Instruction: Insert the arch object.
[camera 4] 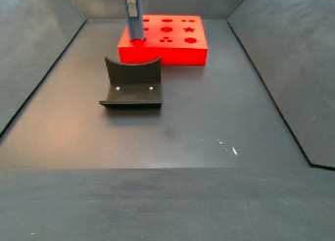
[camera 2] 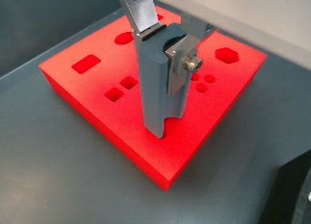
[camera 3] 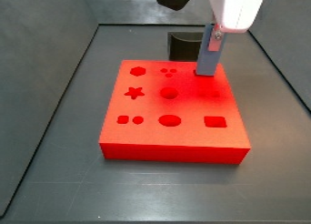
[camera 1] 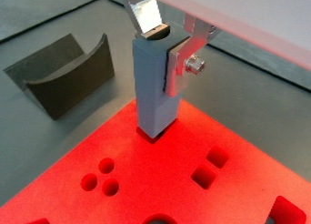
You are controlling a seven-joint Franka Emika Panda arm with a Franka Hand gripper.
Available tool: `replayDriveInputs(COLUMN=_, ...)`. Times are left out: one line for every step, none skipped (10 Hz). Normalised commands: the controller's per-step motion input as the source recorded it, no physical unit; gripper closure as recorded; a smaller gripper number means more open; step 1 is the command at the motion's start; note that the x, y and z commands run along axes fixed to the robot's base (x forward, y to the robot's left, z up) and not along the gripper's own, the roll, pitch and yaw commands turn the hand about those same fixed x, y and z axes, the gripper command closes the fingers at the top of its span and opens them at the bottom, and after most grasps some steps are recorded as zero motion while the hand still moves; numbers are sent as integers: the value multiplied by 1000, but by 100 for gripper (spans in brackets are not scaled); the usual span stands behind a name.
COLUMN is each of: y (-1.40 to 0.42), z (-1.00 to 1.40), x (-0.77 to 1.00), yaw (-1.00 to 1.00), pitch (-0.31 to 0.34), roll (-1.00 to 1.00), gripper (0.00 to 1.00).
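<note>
The arch object (camera 1: 158,91) is a tall grey-blue piece with a curved notch at its upper end, and it stands upright. My gripper (camera 1: 165,47) is shut on its upper end, one silver finger (camera 1: 148,18) on each side. The piece also shows in the wrist view (camera 2: 161,91), with the gripper (camera 2: 165,44) shut on it. Its lower end meets the top of the red block (camera 1: 115,141) near a corner; I cannot tell whether it sits in a hole. In both side views the piece (camera 3: 210,60) (camera 4: 132,25) stands at the block's (camera 3: 183,141) (camera 4: 177,55) edge nearest the fixture's side.
The red block (camera 2: 75,82) has several cut-out holes: round, square, hexagon, star. The fixture (camera 4: 131,83) stands on the dark floor in front of the block, also seen beside the piece (camera 1: 61,73) and behind the block (camera 3: 185,44). Dark walls ring the floor.
</note>
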Motion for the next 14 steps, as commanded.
replayDriveInputs(y=0, z=-149, x=0, yaw=214, pitch=-87, roll=-61, gripper=100)
replayDriveInputs(y=-69, z=-114, x=0, yaw=174, pitch=-71, roll=-40, gripper=100)
replayDriveInputs(y=-83, z=-97, x=0, yaw=111, pitch=-44, roll=-19, gripper=100)
replayDriveInputs(y=-83, z=-103, x=-3, yaw=91, pitch=-43, roll=-24, gripper=100)
replayDriveInputs(y=-9, z=-209, x=3, yaw=0, pitch=-36, roll=-40, gripper=100)
replayDriveInputs(y=0, z=-423, x=37, yaw=0, pitch=-31, roll=-6, gripper=100)
replayDriveInputs(y=0, z=-471, x=11, yaw=-43, pitch=0, roll=13, gripper=100)
replayDriveInputs(y=0, z=-471, x=0, yaw=-86, pitch=0, roll=71, gripper=100)
replayDriveInputs(y=0, z=-457, x=-9, yaw=-117, pitch=0, roll=73, gripper=100)
replayDriveInputs(y=9, z=-434, x=-129, yaw=-131, pitch=0, roll=74, gripper=100)
replayDriveInputs(y=0, z=-423, x=-157, yaw=-131, pitch=0, roll=77, gripper=100)
replayDriveInputs(y=3, z=-394, x=-151, yaw=-120, pitch=0, roll=57, gripper=100)
replayDriveInputs(y=0, z=-237, x=-131, yaw=-103, pitch=0, roll=36, gripper=100)
replayDriveInputs(y=0, z=0, x=0, yaw=0, pitch=0, roll=7, gripper=100)
